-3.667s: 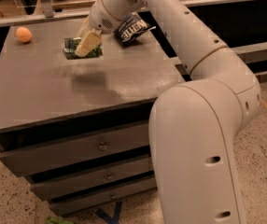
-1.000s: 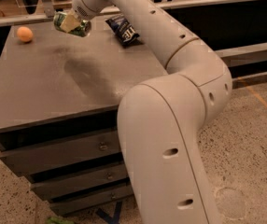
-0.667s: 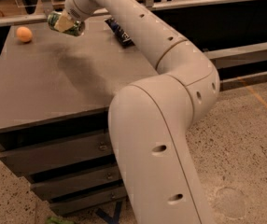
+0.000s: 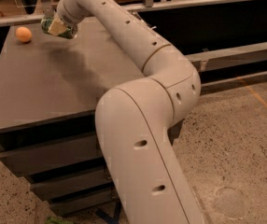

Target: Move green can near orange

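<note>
— Gripper (image 4: pixel 56 27) state?
— Clenched on the green can (image 4: pixel 69 31), toward the far left of the table (image 4: pixel 54 92). It's held clear of the top, with a dark shadow on the surface beneath it.
— Where's the orange (image 4: pixel 23 34) from it?
— Toward the view's left edge, near, a bit lower in frame, resting by the table's far left corner. There's a gap between them, not touching.
— Can axis?
— Roughly sideways and tilted, one end toward the orange's side. The gripper covers the middle of the label.
— Next move?
— Judgement: a short shift left and down, then set the can beside the fruit without a bump. The round fruit would likely roll.
— Materials?
— Can: a cylinder with a mottled green-white label; can't make out the ends. Orange: a small smooth ball, pale orange. Table: a flat matte dark grey top with drawers (image 4: pixel 45 157) below. Arm (image 4: pixel 138 45): glossy white, rounded segments.
</note>
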